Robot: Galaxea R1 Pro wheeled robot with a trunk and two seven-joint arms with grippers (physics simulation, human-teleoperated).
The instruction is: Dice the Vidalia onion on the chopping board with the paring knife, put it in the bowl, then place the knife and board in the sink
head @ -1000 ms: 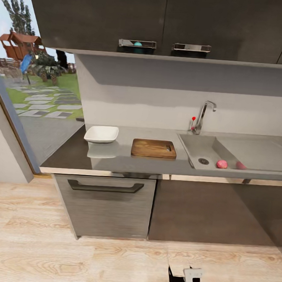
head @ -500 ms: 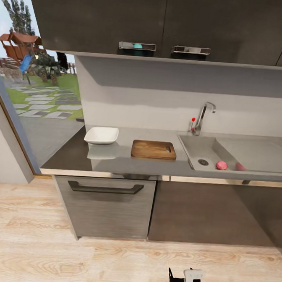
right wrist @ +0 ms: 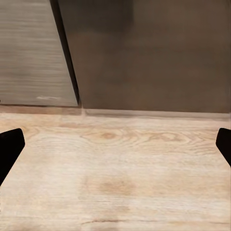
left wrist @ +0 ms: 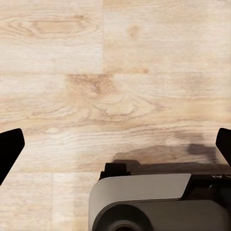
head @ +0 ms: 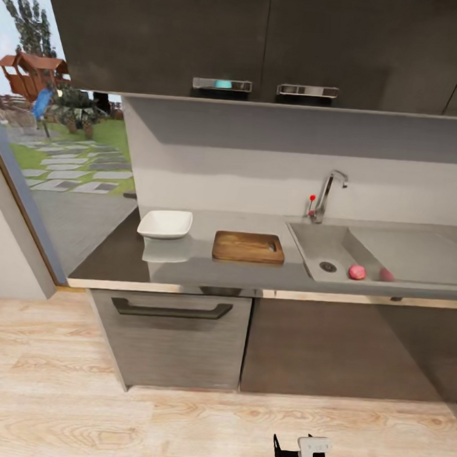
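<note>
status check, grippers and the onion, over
Left gripper open, empty. Right gripper open, empty. Vidalia onion in the sink beside the drain. Approach across floor unobstructed.

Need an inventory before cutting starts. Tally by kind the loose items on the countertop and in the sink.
Bowl: 1
Chopping board: 1
Vidalia onion: 1
Total: 3

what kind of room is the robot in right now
A home kitchen, most likely. A long grey countertop carries a sink with a chrome tap, a chopping board and a white bowl, with dark wall cabinets above.
</note>
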